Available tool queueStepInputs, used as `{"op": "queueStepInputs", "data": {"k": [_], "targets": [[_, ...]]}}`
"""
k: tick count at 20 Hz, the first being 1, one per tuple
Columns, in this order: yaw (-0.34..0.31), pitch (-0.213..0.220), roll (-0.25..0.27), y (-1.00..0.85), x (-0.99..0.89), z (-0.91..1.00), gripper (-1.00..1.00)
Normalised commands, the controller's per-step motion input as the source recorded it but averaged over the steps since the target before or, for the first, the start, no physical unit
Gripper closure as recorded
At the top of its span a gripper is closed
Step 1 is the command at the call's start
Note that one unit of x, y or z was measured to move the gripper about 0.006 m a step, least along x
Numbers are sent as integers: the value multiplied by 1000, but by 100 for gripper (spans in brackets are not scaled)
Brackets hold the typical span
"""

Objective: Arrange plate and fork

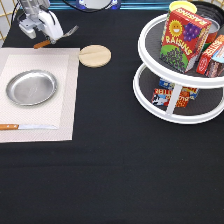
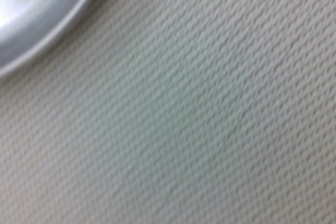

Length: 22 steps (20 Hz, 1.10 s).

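The silver plate [image 1: 31, 87] lies on the pale placemat [image 1: 65, 100] at the exterior view's left. My gripper [image 1: 53, 38] is at the exterior view's top left, over the placemat's far edge, shut on the fork [image 1: 69, 33]. The fork's brown-orange handle sticks out toward the exterior view's left and its tines point right. It is held tilted above the table. The wrist view shows the placemat's weave [image 2: 195, 130] from close by, with a part of the plate's rim [image 2: 30, 35] at one corner.
A wooden-handled knife [image 1: 27, 126] lies on the placemat below the plate. A round wooden disc [image 1: 95, 55] sits just right of the placemat's top corner. A white two-tier turntable [image 1: 172, 107] with a raisins box [image 1: 184, 40] and other packets stands at the right.
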Motion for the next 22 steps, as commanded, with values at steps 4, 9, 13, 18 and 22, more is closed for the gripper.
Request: {"op": "queueStepInputs", "data": {"k": [4,9,13,18,22], "targets": [[-147,47,25,-205,695,7,100],[-149,88,47,-201,602,103,100],[-190,150,67,-220,216,204,100],[-195,204,75,-383,-32,149,100],[-48,190,86,-692,58,149,100]]}}
